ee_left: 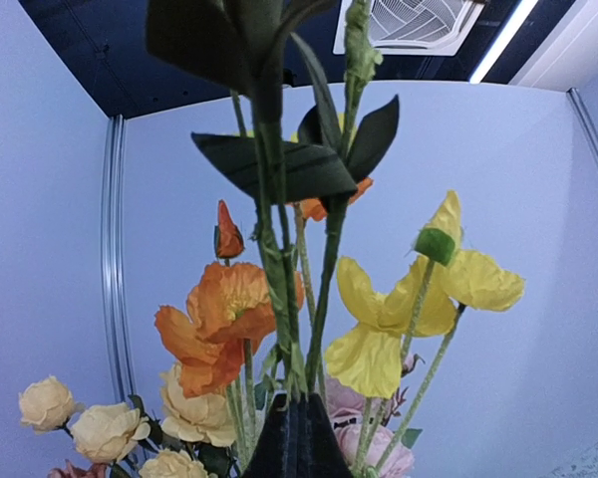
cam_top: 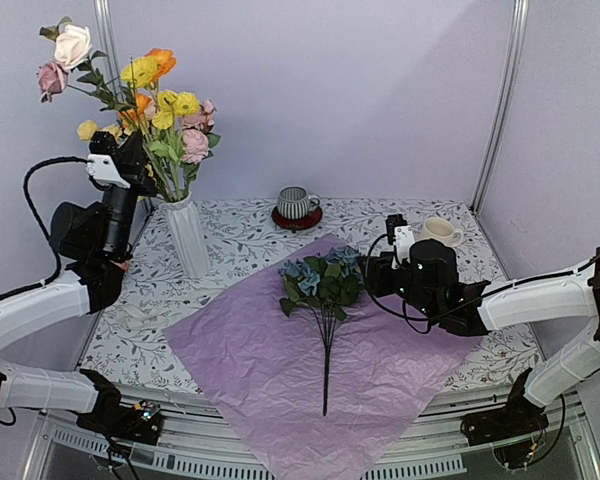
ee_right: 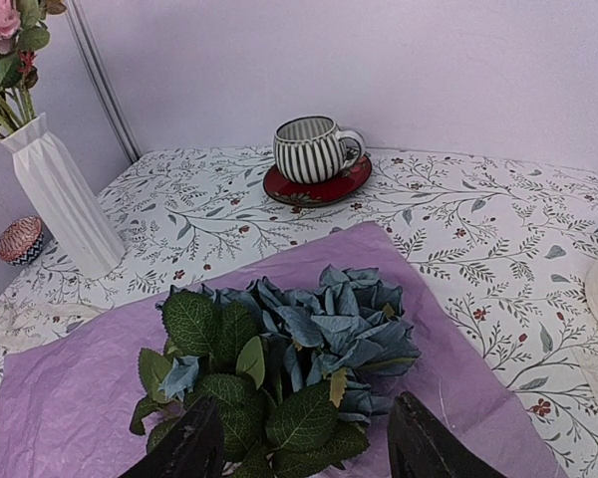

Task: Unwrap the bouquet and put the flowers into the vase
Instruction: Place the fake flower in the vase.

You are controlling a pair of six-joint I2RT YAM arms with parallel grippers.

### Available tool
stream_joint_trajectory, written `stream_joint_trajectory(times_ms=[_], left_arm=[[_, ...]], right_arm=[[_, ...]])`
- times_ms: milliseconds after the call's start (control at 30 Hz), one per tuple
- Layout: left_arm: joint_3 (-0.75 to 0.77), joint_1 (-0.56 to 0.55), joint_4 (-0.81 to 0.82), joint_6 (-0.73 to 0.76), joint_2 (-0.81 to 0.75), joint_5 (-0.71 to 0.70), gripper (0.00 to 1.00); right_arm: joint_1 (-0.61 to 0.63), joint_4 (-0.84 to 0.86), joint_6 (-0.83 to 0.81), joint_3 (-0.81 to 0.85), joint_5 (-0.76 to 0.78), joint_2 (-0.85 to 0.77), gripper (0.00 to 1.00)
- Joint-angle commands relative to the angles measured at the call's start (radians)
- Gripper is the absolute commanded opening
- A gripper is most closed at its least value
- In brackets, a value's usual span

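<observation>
Loading flowers (cam_top: 165,105) into the vase (cam_top: 188,235) at far left, left gripper (ee_left: 297,446) clenched on their stems; right gripper (ee_right: 304,448) hangs released over blue roses (ee_right: 319,319) on the paper (cam_top: 260,370), next needing a stem grasp.

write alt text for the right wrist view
The open right gripper hovers at a bunch of dusty-blue roses with dark leaves on crinkled lilac tissue paper. Behind: ribbed white vase at left, grey striped mug on red saucer.

From above-behind I see the whole bench (cam_top: 240,235); left wrist looks up, close among flowers (ee_left: 229,319); right wrist looks low toward the blue bouquet (overhead shares it).
</observation>
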Motion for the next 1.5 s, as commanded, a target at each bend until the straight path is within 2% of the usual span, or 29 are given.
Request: stream_joint_trajectory(times_ms=[0,233,433,767,1467], left_arm=[[0.022,0.015,0.011,0.003,0.051,-0.004,0.00],[-0.003,0.023,0.049,-0.005,0.142,-0.063,0.00],[0.009,0.028,-0.049,-0.070,0.186,-0.133,0.00],[-0.022,0.034,-0.063,-0.119,0.261,-0.181,0.00],[-0.085,0.037,-0.076,-0.254,0.404,-0.170,0.00]], right_arm=[[-0.003,0.023,-0.011,0.003,-0.006,0.005,0.58],[-0.002,0.023,-0.010,0.001,-0.008,0.001,0.58],[-0.002,0.023,-0.007,0.000,-0.011,0.001,0.58],[-0.003,0.022,-0.007,0.000,-0.014,-0.001,0.58],[-0.003,0.022,-0.004,0.005,-0.023,0.008,0.58]])
